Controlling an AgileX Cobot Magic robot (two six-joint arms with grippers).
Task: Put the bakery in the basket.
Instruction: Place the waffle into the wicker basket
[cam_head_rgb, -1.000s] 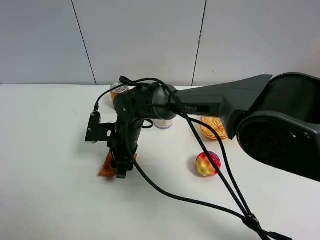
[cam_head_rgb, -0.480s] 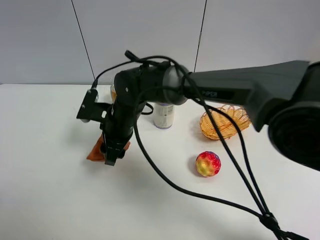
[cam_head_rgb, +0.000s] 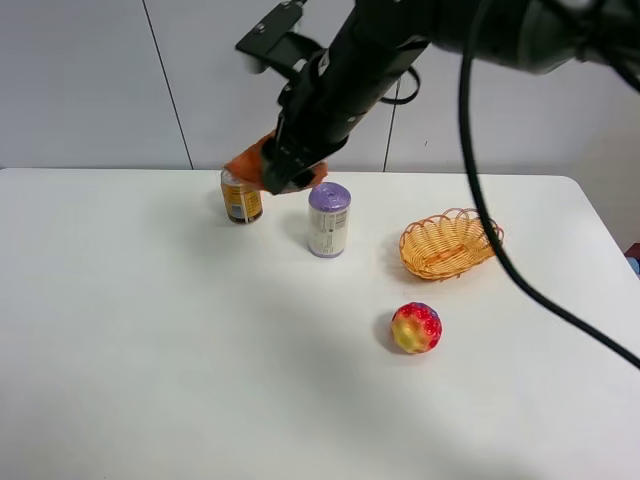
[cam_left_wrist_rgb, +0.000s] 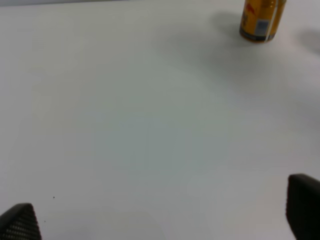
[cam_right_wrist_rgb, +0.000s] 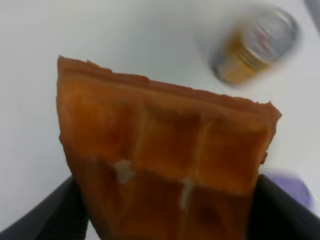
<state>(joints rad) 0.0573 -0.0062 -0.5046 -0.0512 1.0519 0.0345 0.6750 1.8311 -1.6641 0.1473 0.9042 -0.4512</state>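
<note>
I see a white surface (cam_head_rgb: 120, 380) filling most of my high view, matte and evenly lit, with only soft, faint shadows on it. Its far edge meets a pale grey panelled wall (cam_head_rgb: 80, 90), split by two thin dark seams (cam_head_rgb: 167, 85) running down to that edge. Past the surface's right edge the backdrop turns duller grey; I cannot tell what it is.

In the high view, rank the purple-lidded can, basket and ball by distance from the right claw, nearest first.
1. Purple-lidded can, just under the right claw holding the waffle.
2. Basket, farther right.
3. Ball, front right, barely beyond the basket; nearly too close to call.
</note>
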